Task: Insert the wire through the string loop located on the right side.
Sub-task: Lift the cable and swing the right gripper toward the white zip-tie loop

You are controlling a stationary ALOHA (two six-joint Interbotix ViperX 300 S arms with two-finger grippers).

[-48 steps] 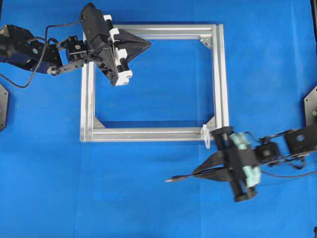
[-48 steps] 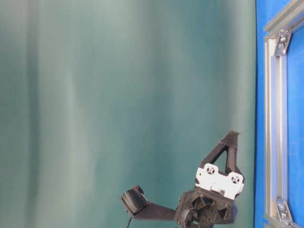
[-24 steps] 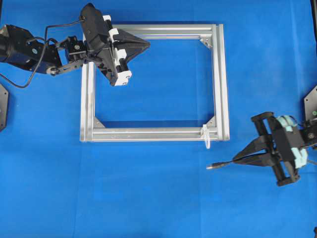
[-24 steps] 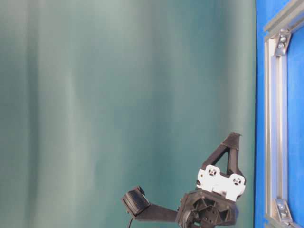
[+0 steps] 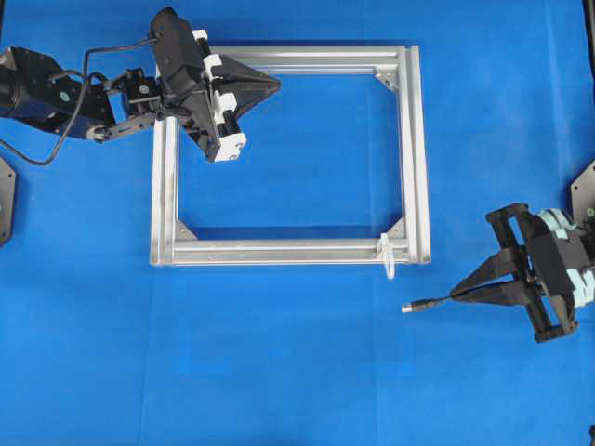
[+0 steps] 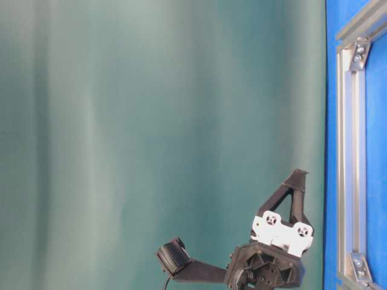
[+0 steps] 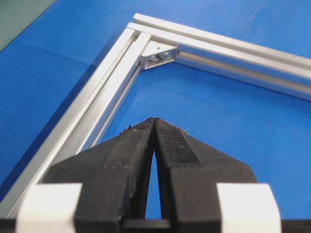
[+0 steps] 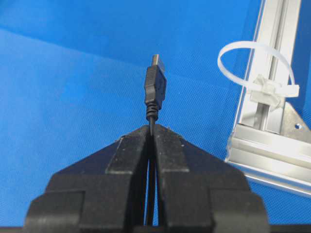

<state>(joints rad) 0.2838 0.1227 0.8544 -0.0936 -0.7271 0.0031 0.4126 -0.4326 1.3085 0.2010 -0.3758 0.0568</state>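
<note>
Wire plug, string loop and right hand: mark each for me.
wire (image 8: 155, 87), right wrist view, on the plug body.
string loop (image 8: 232, 48), right wrist view, on its arched top.
right hand (image 5: 457, 295), overhead view, between its fingertips.

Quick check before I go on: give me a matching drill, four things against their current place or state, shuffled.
Things:
1. wire
2. string loop
3. left gripper
4. aluminium frame

States:
A. shut on nothing, over the frame's corner
B. lying flat on the blue cloth
C. pinched in the right gripper, plug pointing ahead
D. standing up from the frame's bar, nothing through it

Pairs: 1-C, 2-D, 3-A, 4-B
</note>
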